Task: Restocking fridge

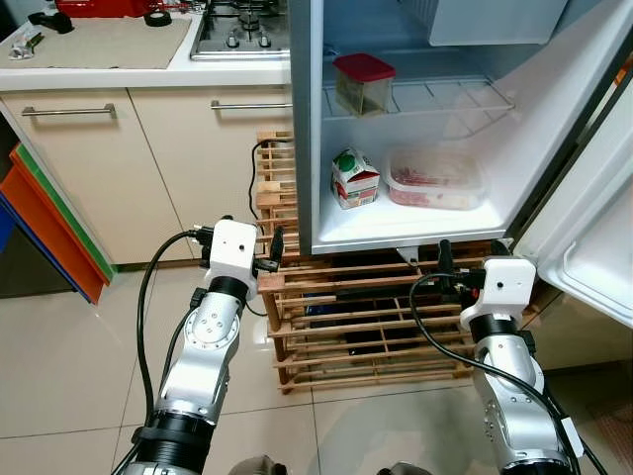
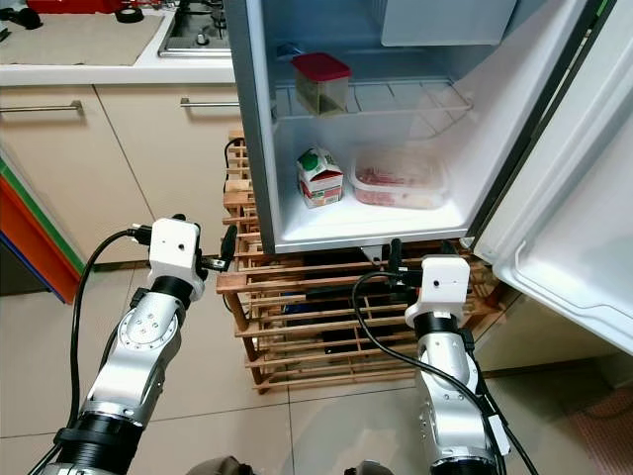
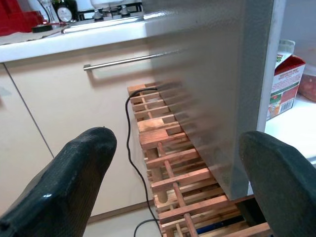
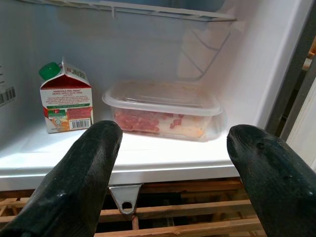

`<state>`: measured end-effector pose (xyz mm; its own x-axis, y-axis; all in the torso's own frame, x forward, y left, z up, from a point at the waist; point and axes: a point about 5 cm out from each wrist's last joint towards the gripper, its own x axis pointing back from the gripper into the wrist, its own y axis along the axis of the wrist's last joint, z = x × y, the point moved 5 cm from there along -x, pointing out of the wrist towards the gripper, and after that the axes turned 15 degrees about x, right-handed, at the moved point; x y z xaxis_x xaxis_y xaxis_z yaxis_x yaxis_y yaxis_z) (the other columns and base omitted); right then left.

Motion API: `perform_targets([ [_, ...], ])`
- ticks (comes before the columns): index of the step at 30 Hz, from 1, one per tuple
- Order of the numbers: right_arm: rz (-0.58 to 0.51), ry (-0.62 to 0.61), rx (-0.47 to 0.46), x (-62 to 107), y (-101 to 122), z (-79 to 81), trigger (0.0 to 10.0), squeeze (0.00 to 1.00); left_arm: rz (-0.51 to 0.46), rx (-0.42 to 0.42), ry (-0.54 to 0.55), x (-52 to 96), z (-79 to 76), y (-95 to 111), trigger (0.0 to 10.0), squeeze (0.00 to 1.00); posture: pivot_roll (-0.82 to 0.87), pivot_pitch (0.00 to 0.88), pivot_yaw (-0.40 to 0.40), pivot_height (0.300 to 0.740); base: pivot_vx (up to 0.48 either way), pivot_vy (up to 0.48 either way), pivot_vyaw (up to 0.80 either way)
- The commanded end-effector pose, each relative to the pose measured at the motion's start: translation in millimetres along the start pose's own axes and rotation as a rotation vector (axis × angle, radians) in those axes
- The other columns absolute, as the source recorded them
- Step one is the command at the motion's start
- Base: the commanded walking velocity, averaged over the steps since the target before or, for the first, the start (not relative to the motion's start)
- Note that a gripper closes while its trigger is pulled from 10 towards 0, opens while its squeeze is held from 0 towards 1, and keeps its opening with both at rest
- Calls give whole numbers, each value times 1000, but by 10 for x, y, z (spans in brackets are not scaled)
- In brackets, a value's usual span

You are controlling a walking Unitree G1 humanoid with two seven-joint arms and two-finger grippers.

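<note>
The fridge stood open, holding a carton, a tub and a jar. Both the left gripper and right gripper hung spread and empty, the right one just before the fridge's bottom edge, the left one off to the left of it. Seemingly between items, the next move called for fetching another thing to stock.

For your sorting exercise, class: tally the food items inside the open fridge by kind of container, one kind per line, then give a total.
Red-lidded containers: 1, on the wire shelf
Cartons: 1, the green-capped carton on the fridge floor
Clear plastic tubs: 1, the lidded tub beside the carton
Total: 3
</note>
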<state>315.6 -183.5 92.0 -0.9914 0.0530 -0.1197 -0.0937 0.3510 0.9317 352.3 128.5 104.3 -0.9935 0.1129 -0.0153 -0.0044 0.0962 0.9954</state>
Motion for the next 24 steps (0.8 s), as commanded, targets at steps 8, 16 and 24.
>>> perform_targets([
  [8,9,10,21,-2,-22,-6,10000,0,0,-1,-11,-46,-65,7,10000,0,45,19,12,740,0,0,0],
  [16,13,13,23,6,-33,-10,10000,0,4,18,-6,-47,-72,-7,10000,0,42,23,11,740,0,0,0],
  [24,19,18,22,18,-52,0,10000,0,8,39,3,-49,-66,-15,10000,0,43,26,11,740,-67,0,0],
])
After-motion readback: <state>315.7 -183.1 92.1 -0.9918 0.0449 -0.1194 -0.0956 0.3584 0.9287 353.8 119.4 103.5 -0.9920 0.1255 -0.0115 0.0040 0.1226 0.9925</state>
